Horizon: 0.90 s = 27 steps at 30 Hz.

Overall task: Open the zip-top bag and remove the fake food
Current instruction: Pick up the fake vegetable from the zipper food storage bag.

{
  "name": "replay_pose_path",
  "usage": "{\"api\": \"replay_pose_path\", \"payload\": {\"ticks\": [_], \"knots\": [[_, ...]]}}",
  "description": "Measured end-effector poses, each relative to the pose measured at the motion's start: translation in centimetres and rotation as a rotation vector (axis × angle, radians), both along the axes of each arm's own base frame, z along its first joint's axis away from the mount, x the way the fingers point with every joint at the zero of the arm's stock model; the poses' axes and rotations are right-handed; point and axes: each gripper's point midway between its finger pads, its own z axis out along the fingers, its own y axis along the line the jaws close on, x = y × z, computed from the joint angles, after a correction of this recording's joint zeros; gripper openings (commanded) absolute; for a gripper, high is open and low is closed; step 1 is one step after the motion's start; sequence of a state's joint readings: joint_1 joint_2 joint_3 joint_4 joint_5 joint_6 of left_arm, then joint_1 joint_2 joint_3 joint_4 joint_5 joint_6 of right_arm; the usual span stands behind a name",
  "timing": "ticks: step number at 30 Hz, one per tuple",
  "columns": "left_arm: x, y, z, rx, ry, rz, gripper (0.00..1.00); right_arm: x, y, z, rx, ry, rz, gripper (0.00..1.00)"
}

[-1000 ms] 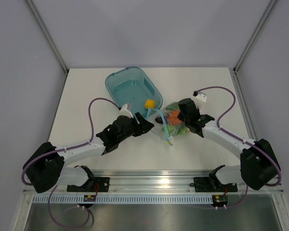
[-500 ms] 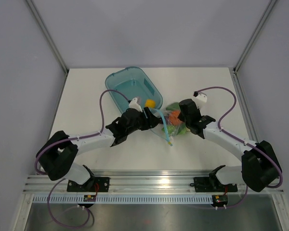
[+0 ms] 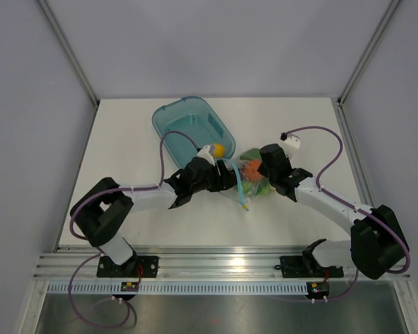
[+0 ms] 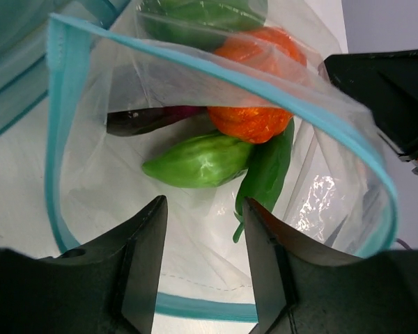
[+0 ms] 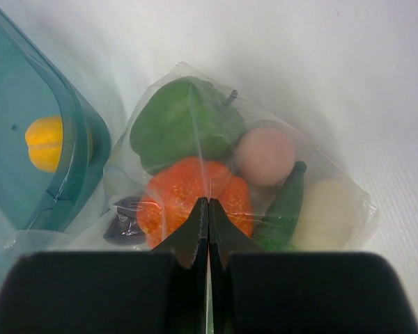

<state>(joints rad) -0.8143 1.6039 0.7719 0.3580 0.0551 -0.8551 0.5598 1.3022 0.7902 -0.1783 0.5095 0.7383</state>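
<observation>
Your bag (image 3: 245, 182) lies mid-table between the two grippers, with its mouth facing the left arm. The zip strip (image 4: 56, 139) is parted into a wide loop: the lower lip runs along the table (image 3: 125, 139) and the upper lip arches over the food.

Inside are the orange piece (image 4: 254, 118), cucumber (image 4: 198, 161), pepper (image 5: 184, 122), eggplant (image 4: 136, 122) and whitish piece (image 5: 327, 212), all bunched toward the closed end. The lemon (image 3: 217, 149) sits apart in the tub (image 3: 168, 111), near the rim closest to the bag.

The left gripper (image 4: 205, 203) is right at the mouth with its fingers spread, gripping nothing. The lower lip crosses beneath them. The right gripper (image 5: 207, 205) is at the closed end, fingers pressed together on the bag film by the orange piece.

Edges: the tub wall is just beside the bag's far-left corner. You can't tell whether they touch.

Room: bare table shows on the bag's far-right side and toward the near edge.
</observation>
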Motion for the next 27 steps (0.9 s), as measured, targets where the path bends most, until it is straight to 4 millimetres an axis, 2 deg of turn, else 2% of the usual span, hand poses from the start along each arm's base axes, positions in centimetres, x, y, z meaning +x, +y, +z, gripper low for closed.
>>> {"api": "replay_pose_path", "payload": {"ticks": [5,11,16,27], "knots": [[-1.2,-1.3,-1.2,-0.022,0.042,-0.066,0.66,0.0,0.1,0.0,0.002,0.000,0.002,0.00],[-2.9,-2.9,-1.1,-0.031,0.053,-0.133,0.68,0.0,0.1,0.0,0.006,0.001,0.004,0.00],[-3.3,-4.4,-0.5,-0.051,0.052,-0.178,0.68,0.0,0.1,0.0,0.007,0.001,0.004,0.00],[-4.8,-7.1,-1.8,-0.036,0.082,-0.265,0.69,-0.1,0.3,-0.2,0.017,0.003,0.006,0.00]]}}
